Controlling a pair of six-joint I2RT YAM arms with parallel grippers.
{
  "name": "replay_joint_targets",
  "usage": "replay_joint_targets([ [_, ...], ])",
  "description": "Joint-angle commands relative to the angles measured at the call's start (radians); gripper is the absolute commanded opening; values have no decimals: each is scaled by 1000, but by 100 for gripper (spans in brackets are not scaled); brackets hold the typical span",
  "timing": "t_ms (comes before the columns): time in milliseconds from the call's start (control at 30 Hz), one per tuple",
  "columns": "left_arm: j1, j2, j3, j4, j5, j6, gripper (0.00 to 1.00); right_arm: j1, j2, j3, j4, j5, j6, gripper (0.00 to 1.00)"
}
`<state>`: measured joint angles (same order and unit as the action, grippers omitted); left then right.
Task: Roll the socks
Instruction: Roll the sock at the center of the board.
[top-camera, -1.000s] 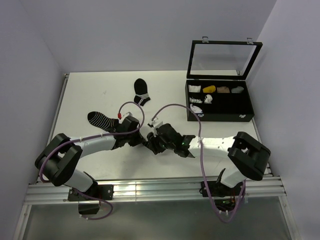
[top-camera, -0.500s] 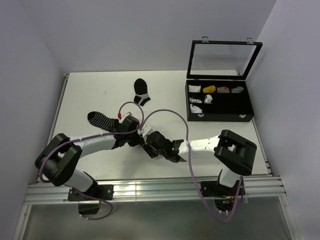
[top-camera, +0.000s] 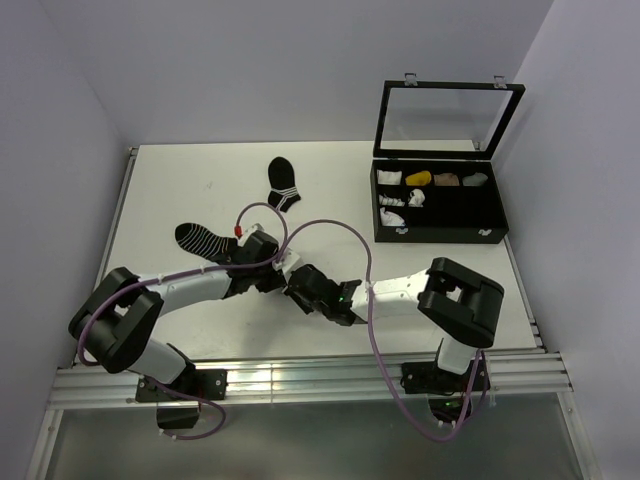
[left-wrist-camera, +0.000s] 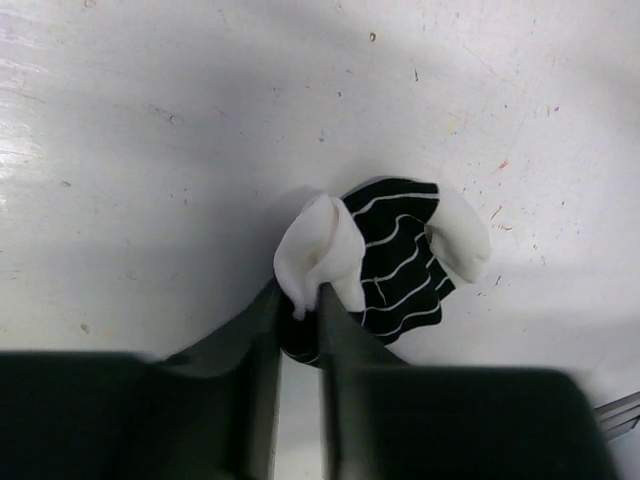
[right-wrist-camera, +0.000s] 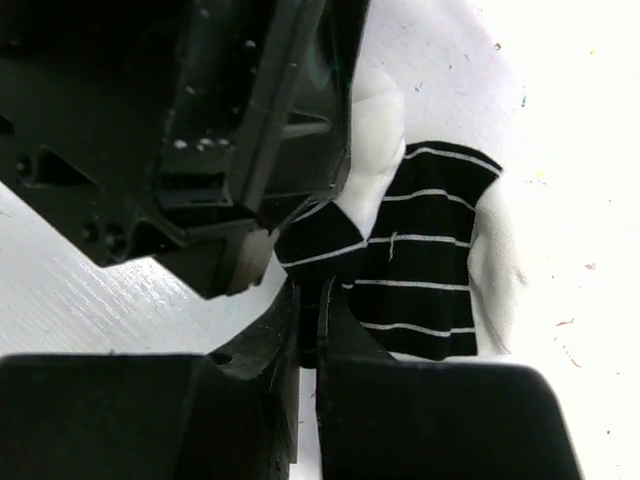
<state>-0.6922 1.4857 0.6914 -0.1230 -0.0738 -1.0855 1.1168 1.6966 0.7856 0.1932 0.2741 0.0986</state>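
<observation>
While the socks (left-wrist-camera: 395, 262) lay bunched on the counter (left-wrist-camera: 150, 150) between my arms, my left end effector (left-wrist-camera: 300, 305) was pinched tight on their white fold. My right end effector (right-wrist-camera: 308, 300) was clamped on the striped black edge.

The socks (left-wrist-camera: 390, 262) lie bunched together, black white-striped fabric between white folds.

right end effector (right-wrist-camera: 308, 305) — slid left | now beside left end effector (left-wrist-camera: 300, 315) at socks (left-wrist-camera: 385, 255)

The socks (left-wrist-camera: 390, 260) lie on the table (top-camera: 180, 180) between the left pincer (left-wrist-camera: 298, 318) and right pincer (right-wrist-camera: 308, 310). A stray sock (top-camera: 203, 240) lies to the left, another sock (top-camera: 283, 184) behind, and a box (top-camera: 437, 236) to the right rear.
</observation>
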Motion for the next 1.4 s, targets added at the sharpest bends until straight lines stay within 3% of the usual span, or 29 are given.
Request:
replay_joint_targets([
  [0,-7,-53,-15,-4,-9,-13,35,-20,-21,-14,2,-76,44,0],
  [167,-7,-129,-58,13,-53,-59,65,-103,-64,-39,2,-260,133,0],
  [267,-6,-183,-90,20,-93,-85,73,-173,-80,-60,23,-406,189,0],
  [467,-4,-283,-154,75,-126,-117,79,-343,-46,-127,139,-723,341,0],
  [633,-6,-277,-168,114,-86,-93,79,-440,64,-164,283,-942,473,0],
  [700,-6,-257,-162,152,-66,-90,78,-488,101,-193,414,-1042,568,0],
  [833,-12,-210,-164,190,-41,-86,76,-535,191,-217,552,-1105,679,0],
  [1367,-26,-21,-118,243,-20,-67,66,-557,236,-183,445,-1079,645,0],
])
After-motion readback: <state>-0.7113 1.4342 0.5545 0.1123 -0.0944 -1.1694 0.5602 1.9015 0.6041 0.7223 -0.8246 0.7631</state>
